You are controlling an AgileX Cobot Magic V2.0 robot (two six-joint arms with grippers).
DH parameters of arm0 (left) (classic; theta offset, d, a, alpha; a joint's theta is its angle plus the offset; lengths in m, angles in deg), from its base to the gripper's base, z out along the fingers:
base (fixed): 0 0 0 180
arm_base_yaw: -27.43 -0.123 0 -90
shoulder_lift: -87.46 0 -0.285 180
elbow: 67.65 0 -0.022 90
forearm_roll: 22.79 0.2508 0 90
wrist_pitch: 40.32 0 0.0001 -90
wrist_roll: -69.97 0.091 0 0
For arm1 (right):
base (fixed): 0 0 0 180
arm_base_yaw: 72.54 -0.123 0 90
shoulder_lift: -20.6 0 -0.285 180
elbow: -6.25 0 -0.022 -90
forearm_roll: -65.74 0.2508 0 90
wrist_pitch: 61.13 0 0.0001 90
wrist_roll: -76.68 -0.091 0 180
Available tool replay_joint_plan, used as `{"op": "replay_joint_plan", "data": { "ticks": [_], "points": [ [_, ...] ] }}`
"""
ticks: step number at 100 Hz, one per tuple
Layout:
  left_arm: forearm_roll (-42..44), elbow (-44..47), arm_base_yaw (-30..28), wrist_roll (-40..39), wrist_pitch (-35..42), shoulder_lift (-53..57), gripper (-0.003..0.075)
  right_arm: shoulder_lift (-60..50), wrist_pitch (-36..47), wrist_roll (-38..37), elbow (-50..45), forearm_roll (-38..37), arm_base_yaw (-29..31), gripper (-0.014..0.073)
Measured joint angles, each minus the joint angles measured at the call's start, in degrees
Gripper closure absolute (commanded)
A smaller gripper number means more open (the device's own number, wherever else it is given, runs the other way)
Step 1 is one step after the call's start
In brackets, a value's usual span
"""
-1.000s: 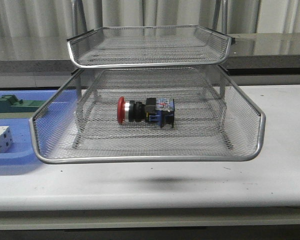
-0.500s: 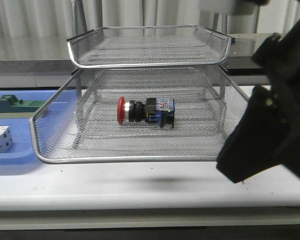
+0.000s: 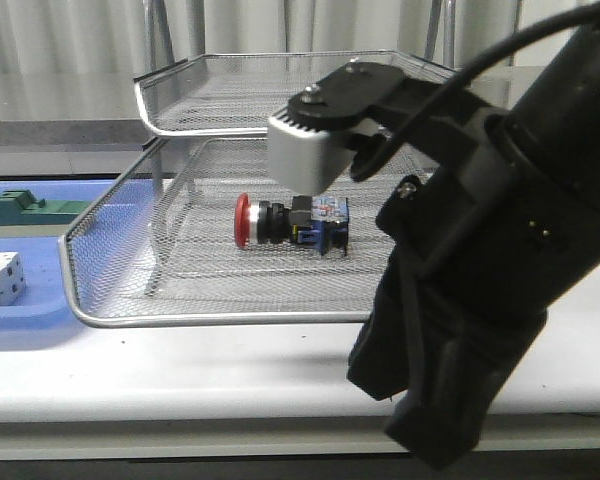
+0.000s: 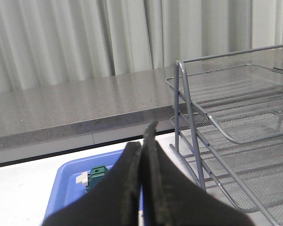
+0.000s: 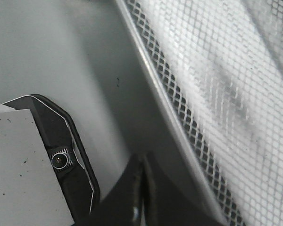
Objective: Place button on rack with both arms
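The button [image 3: 290, 222] lies on its side, red head to the left, on the mesh of the rack's [image 3: 280, 318] wide tier under the top tier. No gripper touches it. My right arm [image 3: 480, 260], black with a light grey housing, fills the foreground to the right and hides the rack's right side; its fingertips show low in the front view. The right gripper [image 5: 142, 162] is shut and empty beside the rack's chrome rim [image 5: 165, 101]. The left gripper [image 4: 144, 136] is shut and empty, left of the rack [image 4: 236, 140].
A flat blue tray [image 3: 30, 310] sits left of the rack with a green block [image 3: 20, 207] and a white-grey block [image 3: 0, 277]. The tray [image 4: 66, 179] and green block [image 4: 98, 173] also show beyond the left gripper. A grey counter and curtains stand behind.
My right arm has swung in from the right and now covers the rack's right side in the front view. The button has not moved.
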Motion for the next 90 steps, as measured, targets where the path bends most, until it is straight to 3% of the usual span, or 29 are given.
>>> {"op": "replay_joint_plan", "data": {
  "ticks": [69, 90],
  "points": [
    [0.0, 0.0, 0.0, 0.0, 0.0, 0.0, 0.0741, 4.8, 12.7, 0.0, 0.0, -1.5, -0.1, 0.0652],
    [0.0, 0.0, 0.0, 0.0, 0.1, 0.0, 0.0741, 8.2, 13.1, 0.0, 2.3, -1.5, 2.1, 0.0652]
  ]
}}
